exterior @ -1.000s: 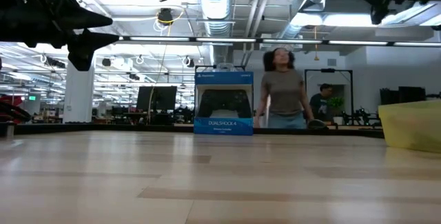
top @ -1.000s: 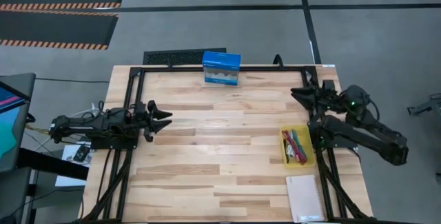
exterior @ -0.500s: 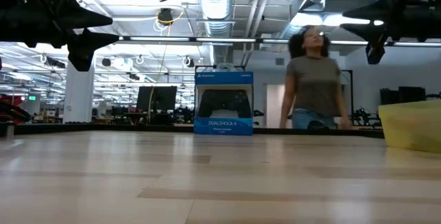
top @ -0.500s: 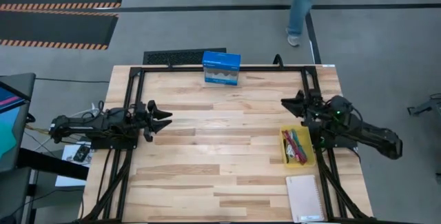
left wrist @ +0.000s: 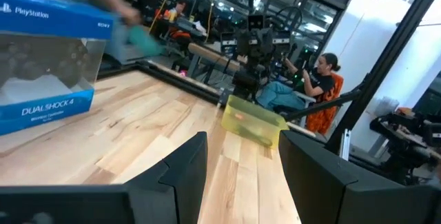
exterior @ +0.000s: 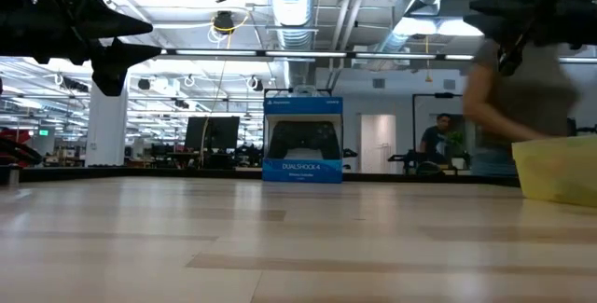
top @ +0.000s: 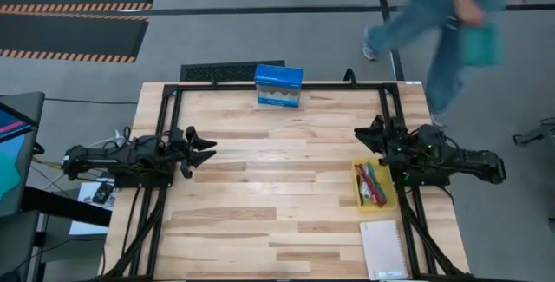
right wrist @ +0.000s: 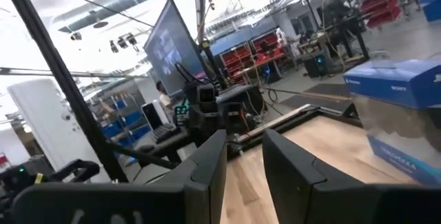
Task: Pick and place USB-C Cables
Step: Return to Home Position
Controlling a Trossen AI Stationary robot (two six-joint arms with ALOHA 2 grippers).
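The USB-C cables (top: pixel 373 184) lie as small bundles inside a yellow bin (top: pixel 357 197) near the table's right edge; red, teal and pale ones show. The bin also shows in the low view (exterior: pixel 560 168) and the left wrist view (left wrist: pixel 251 120). My right gripper (top: pixel 360 134) hovers mostly shut just beyond the bin's far end, above the table, pointing toward the left edge (right wrist: pixel 244 133). My left gripper (top: pixel 211 150) waits open over the table's left side, pointing right (left wrist: pixel 242 136).
A blue controller box (top: pixel 278 85) stands upright at the middle of the far edge. A white notebook (top: pixel 383 249) lies near the bin at the near right corner. A person (top: pixel 451 30) walks past beyond the far right corner. Bare wood (top: pixel 277 178) lies between the arms.
My right gripper has come down and moved toward the near edge and a little left, ending beside the bin's far end, its arm folding in level along the right edge. The person has walked across behind the table to its right.
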